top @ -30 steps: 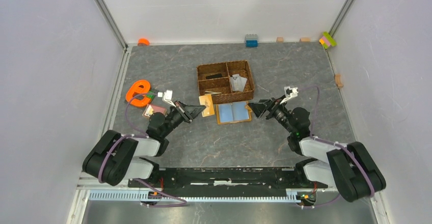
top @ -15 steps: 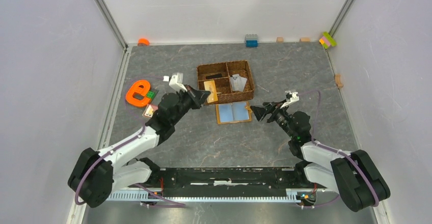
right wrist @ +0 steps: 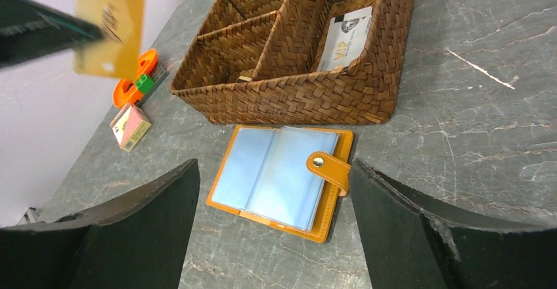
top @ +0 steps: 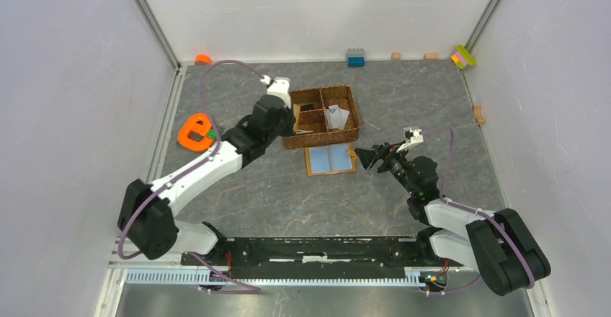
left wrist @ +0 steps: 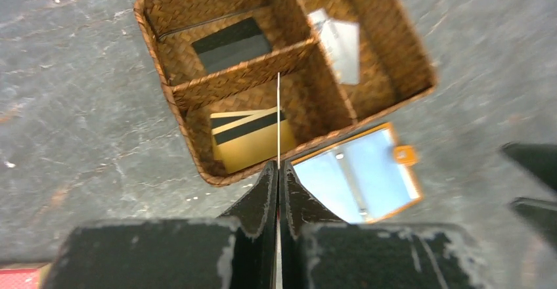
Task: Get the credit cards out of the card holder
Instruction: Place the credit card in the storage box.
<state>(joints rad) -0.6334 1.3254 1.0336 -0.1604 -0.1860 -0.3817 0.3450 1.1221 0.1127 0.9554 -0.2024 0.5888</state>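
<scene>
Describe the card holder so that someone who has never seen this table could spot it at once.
Find the brown woven tray in the middle of the grey table. Just in front of it, on the near side, lies the card holder, flat and open. It alone shows pale blue sleeves framed in orange with a snap tab, unlike the solid orange toy far to the left.

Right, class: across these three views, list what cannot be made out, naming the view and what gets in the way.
1. Left wrist view: the left gripper holds the gold card edge-on, so its face is unseen.
2. Right wrist view: blur smears that card's print.
3. Right wrist view: the woven tray hides its compartment floors behind its wall.
4. Both wrist views: whether the card holder has cards in its sleeves; too pale and glossy.
</scene>
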